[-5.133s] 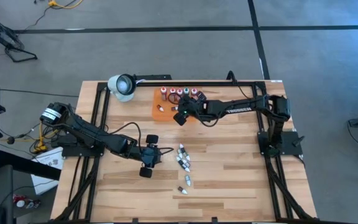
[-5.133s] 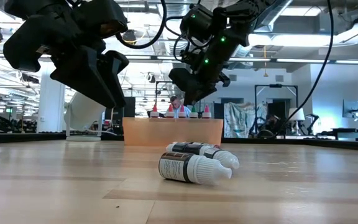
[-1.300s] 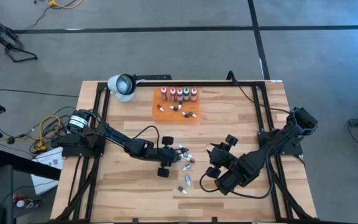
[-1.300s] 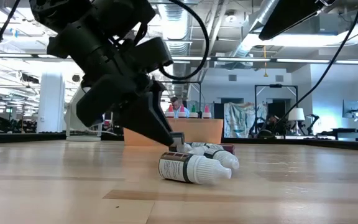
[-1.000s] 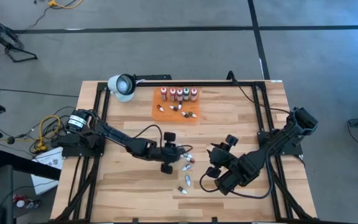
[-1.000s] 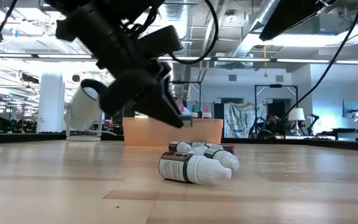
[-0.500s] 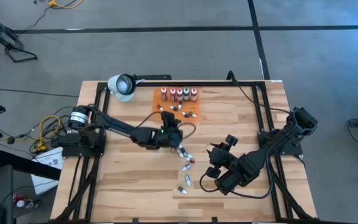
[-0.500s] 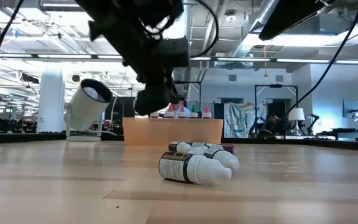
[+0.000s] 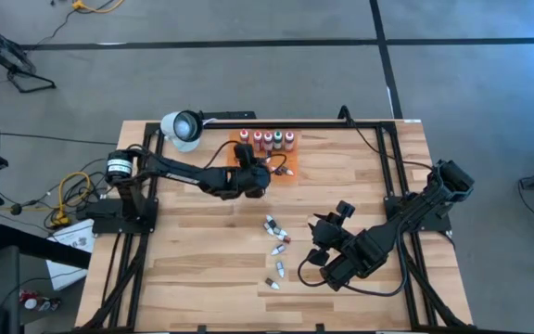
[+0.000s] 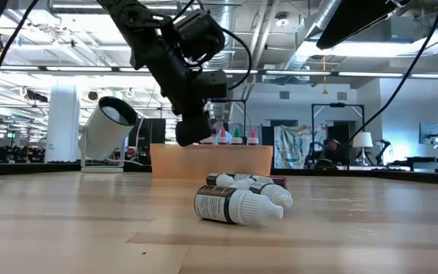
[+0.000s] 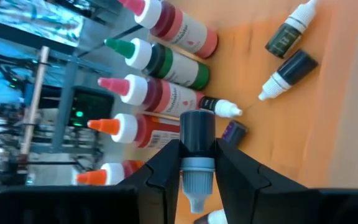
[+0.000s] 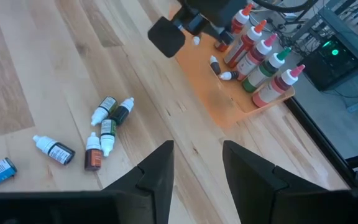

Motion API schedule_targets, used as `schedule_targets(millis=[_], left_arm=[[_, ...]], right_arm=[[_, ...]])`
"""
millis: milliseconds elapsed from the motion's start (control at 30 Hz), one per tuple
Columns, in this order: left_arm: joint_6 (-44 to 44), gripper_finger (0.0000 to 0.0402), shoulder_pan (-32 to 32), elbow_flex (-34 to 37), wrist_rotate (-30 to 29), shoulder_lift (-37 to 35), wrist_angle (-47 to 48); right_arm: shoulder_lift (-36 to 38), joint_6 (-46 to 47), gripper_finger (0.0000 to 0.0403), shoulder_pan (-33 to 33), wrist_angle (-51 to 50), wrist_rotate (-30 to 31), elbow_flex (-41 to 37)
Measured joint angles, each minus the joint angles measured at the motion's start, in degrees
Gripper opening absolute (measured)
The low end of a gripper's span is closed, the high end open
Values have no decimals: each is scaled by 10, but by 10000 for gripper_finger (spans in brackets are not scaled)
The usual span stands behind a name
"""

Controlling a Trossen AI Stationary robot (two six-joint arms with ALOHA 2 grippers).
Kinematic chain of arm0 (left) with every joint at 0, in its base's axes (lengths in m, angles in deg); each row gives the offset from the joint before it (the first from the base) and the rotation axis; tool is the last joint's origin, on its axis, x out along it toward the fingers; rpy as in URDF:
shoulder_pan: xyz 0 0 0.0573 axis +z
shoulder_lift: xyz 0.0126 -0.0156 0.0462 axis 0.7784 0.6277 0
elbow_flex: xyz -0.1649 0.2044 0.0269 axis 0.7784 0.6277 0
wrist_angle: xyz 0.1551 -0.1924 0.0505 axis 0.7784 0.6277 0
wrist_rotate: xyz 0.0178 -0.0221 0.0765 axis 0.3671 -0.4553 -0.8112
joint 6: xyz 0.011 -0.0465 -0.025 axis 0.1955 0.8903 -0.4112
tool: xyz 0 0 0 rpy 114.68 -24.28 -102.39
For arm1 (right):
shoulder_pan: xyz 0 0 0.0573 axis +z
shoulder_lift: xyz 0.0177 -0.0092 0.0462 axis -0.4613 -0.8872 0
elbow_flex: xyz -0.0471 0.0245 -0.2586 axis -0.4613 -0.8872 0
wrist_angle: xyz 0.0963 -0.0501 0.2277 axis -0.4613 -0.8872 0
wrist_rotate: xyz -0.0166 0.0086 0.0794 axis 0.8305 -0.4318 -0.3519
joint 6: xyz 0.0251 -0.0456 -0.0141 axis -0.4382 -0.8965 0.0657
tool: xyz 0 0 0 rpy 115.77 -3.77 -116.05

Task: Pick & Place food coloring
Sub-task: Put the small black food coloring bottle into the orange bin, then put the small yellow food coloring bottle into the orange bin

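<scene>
Gripping a small vial [image 11: 197, 155] above the orange tray [image 9: 290, 175] at upper centre, the left tool [image 9: 251, 176] leaves several vials [image 9: 275, 243] on the table [image 9: 202, 260]

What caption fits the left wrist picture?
Left gripper holds a small dark bottle over the orange tray, near standing bottles.

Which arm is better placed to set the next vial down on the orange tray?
Left. The left gripper is over the orange tray with a small vial clamped in its jaws. The right gripper hangs empty near the table's front, away from the tray.
</scene>
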Motion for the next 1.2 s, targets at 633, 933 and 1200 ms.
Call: schedule_targets(millis=[633, 933, 1200], left_arm=[[23, 166, 6, 0, 18, 0, -5], [-12, 167, -49, 0, -85, 0, 15], [-73, 149, -166, 0, -282, 0, 135]], right_arm=[[0, 0, 129, -10, 10, 0, 0], [0, 0, 129, -20, 27, 1, -4], [-3, -51, 129, -59, 90, 0, -3]])
